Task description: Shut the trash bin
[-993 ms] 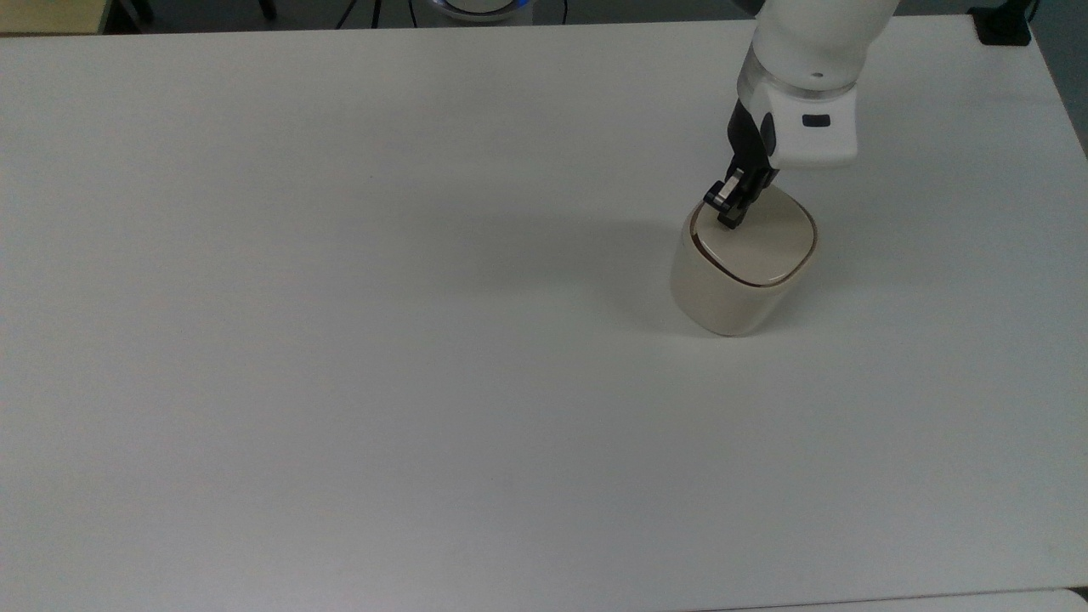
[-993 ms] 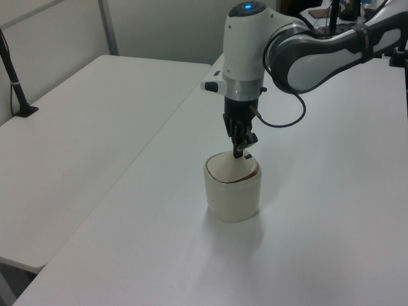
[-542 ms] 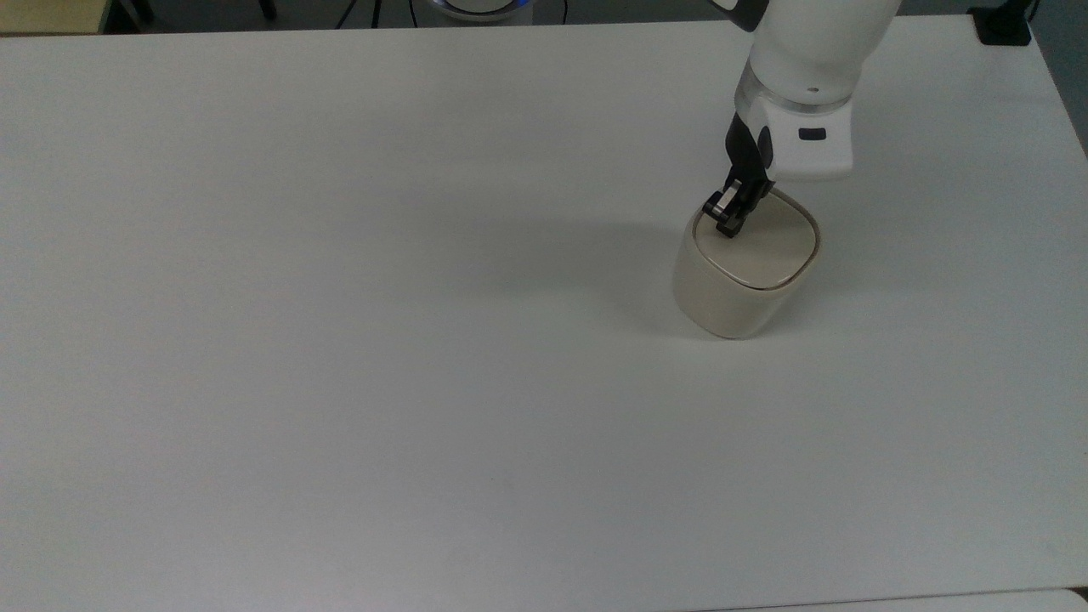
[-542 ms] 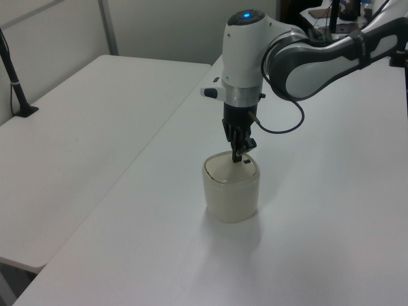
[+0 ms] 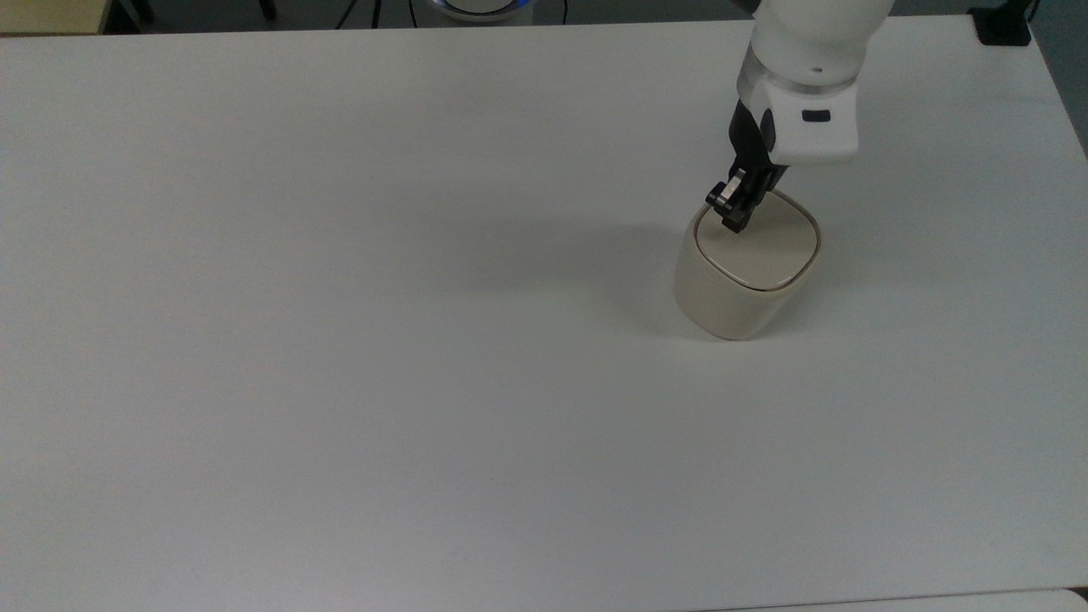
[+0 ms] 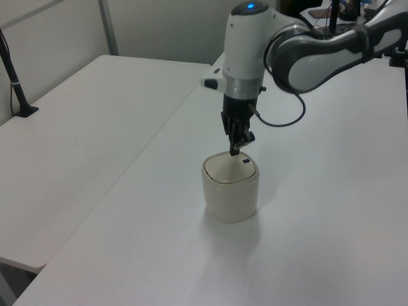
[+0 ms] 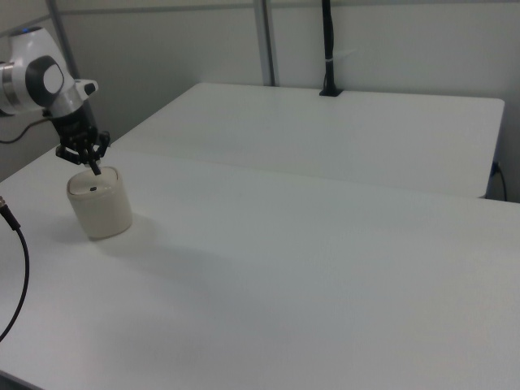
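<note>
Since a second before, the dark crack along the rim of the trash bin (image 5: pixel 748 272) had closed up, its lid (image 5: pixel 759 242) had settled flat, and the gripper (image 5: pixel 733 212) had risen a little off it. Nearest the camera in the top view lay a broad bare stretch of the white table (image 5: pixel 340 382); beyond that stood the bin, a cream rounded-square pot, upright, toward the table's far right corner as the top view shows it, well in from both edges. In the left view the lid (image 6: pixel 231 170) sat level within the rim, with a small black mark (image 6: pixel 246 161) on its far side. Just behind and above, the gripper (image 6: pixel 234 148) hung point-down over the lid's far edge, close to it, though whether it touched could not be told; its fingers looked drawn together on nothing. In the right view the gripper (image 7: pixel 95 168) stood likewise just over the trash bin (image 7: pixel 99 203), near that table's left edge. Farther back rose the white arm (image 6: pixel 255 51), and past it a second table (image 7: pixel 341 130) with a black post (image 7: pixel 327 49) at its far edge. By my judgement the pressing step was as good as done, the lid appearing shut; the next move called only for a straight lift clear, without dragging the bin sideways.
</note>
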Robot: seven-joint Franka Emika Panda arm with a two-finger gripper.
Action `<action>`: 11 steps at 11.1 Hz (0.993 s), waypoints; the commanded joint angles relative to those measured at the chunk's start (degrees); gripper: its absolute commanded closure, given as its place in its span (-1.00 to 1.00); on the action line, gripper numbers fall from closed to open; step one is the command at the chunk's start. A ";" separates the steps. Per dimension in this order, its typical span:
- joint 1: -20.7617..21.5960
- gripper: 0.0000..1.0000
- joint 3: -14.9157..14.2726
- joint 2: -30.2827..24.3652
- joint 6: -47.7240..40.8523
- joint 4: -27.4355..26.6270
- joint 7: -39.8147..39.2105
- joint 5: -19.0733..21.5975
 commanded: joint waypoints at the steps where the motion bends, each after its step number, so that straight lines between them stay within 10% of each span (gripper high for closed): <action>1: -2.97 0.98 0.27 -10.00 -5.03 -6.90 1.56 0.53; 6: -19.99 0.66 7.39 -19.42 -18.83 -9.99 19.46 0.88; 9: -29.15 -0.99 8.18 -25.05 -19.20 -12.80 20.28 1.05; 11: -31.62 -1.00 7.83 -25.49 -18.76 -12.72 20.55 1.05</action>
